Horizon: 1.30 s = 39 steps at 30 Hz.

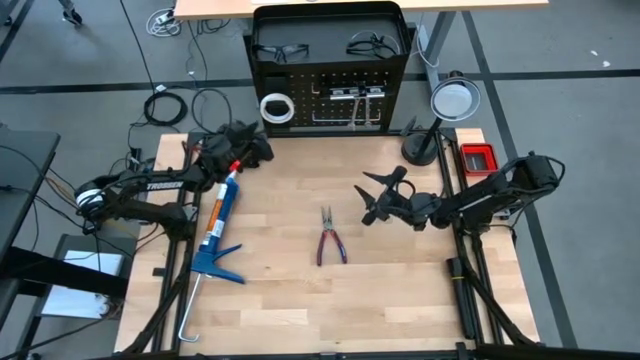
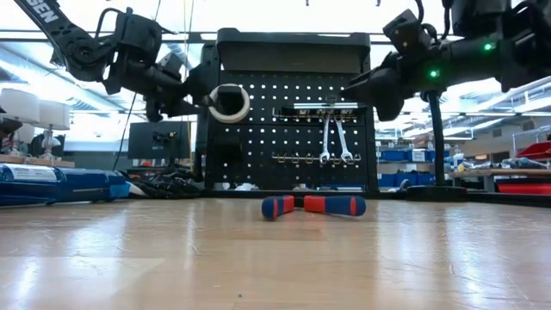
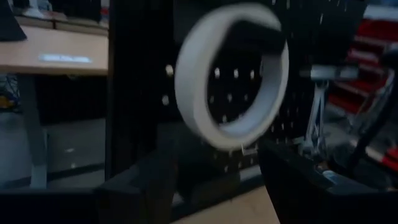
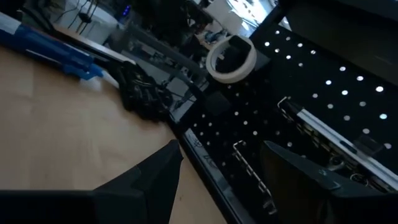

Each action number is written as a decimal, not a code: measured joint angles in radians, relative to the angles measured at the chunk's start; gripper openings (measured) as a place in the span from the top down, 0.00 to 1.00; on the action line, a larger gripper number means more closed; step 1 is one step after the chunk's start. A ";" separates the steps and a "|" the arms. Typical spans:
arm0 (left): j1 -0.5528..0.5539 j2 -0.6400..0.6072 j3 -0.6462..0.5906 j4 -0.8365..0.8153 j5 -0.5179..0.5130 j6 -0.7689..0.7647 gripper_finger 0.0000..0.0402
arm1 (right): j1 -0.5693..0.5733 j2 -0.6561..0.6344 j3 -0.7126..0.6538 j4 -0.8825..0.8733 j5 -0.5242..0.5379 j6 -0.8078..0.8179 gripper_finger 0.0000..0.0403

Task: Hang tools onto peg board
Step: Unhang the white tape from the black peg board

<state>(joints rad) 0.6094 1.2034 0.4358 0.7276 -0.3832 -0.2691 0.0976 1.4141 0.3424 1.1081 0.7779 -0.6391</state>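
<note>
Open wood on my table (image 1: 290, 300) across the near half; only the red-handled pliers (image 1: 331, 238) lie mid-table, with bare board all round them. Left side is cluttered: the blue caulking gun (image 1: 214, 225) runs lengthwise along that edge. Far edge is walled by the peg board (image 1: 330, 95). Its left columns are taken by the white tape roll (image 1: 276, 108) and my left gripper (image 1: 258, 148) close under it. The wrenches (image 2: 333, 139) hang on the board's right part. The lamp (image 1: 452, 100) crowds the right corner.

White tape roll (image 1: 276, 108) and wrenches (image 2: 334, 138) hang on the board (image 1: 330, 95); red pliers (image 1: 330, 238) lie mid-counter.
</note>
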 joint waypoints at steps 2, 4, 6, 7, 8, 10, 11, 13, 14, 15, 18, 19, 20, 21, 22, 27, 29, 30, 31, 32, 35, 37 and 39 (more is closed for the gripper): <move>0.002 0.000 0.000 0.039 -0.005 0.004 0.44 | -0.013 0.002 0.000 0.002 -0.037 0.008 0.43; 0.006 0.000 0.000 0.070 -0.006 0.022 0.44 | -0.030 0.002 0.001 0.018 -0.089 0.006 0.43; 0.013 0.000 0.000 0.074 -0.013 0.036 0.44 | -0.048 0.002 0.008 0.042 -0.118 -0.056 0.43; 0.018 0.000 0.000 0.073 -0.023 0.037 0.44 | -0.061 0.003 0.016 0.076 -0.120 -0.083 0.43; 0.024 0.000 0.000 0.074 -0.033 0.035 0.44 | -0.076 0.002 0.029 0.119 -0.128 -0.093 0.43; 0.033 0.001 0.011 0.057 -0.043 0.024 0.44 | -0.106 -0.001 0.046 0.162 -0.179 -0.094 0.43; 0.037 0.001 0.017 0.054 -0.043 0.022 0.44 | -0.120 0.000 0.050 0.156 -0.208 -0.094 0.43; 0.039 0.001 0.031 0.051 -0.042 0.024 0.44 | -0.146 0.006 0.053 0.141 -0.257 -0.081 0.43; 0.039 0.001 0.041 0.050 -0.042 0.032 0.44 | -0.158 0.007 0.053 0.141 -0.272 -0.071 0.43; 0.039 0.001 0.052 0.044 -0.042 0.043 0.44 | -0.168 0.007 0.053 0.140 -0.275 -0.063 0.43; 0.039 0.001 0.090 -0.038 -0.042 0.068 0.44 | -0.189 0.008 0.042 0.132 -0.274 -0.041 0.43; 0.039 0.002 0.107 -0.075 -0.046 0.082 0.44 | -0.194 0.008 0.041 0.132 -0.274 -0.033 0.43; 0.039 0.004 0.124 -0.105 -0.054 0.093 0.44 | -0.199 0.008 0.041 0.134 -0.275 -0.022 0.43; 0.039 0.012 0.140 -0.121 -0.064 0.105 0.44 | -0.204 0.008 0.041 0.133 -0.275 -0.013 0.43; 0.039 0.022 0.153 -0.125 -0.068 0.109 0.44 | -0.207 0.008 0.041 0.130 -0.275 -0.008 0.43; 0.069 0.085 0.192 -0.134 -0.069 0.111 0.44 | -0.211 0.008 0.041 0.104 -0.275 -0.006 0.43; 0.084 0.106 0.198 -0.143 -0.068 0.107 0.44 | -0.211 0.008 0.041 0.098 -0.275 -0.006 0.43; 0.088 0.118 0.202 -0.143 -0.068 0.105 0.44 | -0.211 0.008 0.041 0.098 -0.275 -0.006 0.43; 0.092 0.126 0.204 -0.141 -0.068 0.105 0.44 | -0.211 0.008 0.041 0.098 -0.275 -0.006 0.43; 0.096 0.130 0.207 -0.140 -0.068 0.106 0.44 | -0.211 0.008 0.041 0.098 -0.275 -0.006 0.43; 0.101 0.140 0.207 -0.123 -0.068 0.108 0.44 | -0.212 0.008 0.041 0.098 -0.275 0.004 0.43; 0.104 0.140 0.207 -0.109 -0.068 0.116 0.45 | -0.216 0.008 0.041 0.097 -0.275 0.010 0.43; 0.105 0.140 0.207 -0.086 -0.075 0.138 0.46 | -0.220 0.008 0.041 0.095 -0.280 0.015 0.44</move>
<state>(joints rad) 0.7139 1.3437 0.6430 0.6414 -0.4583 -0.1315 -0.1223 1.4220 0.3832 1.2034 0.4983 -0.6239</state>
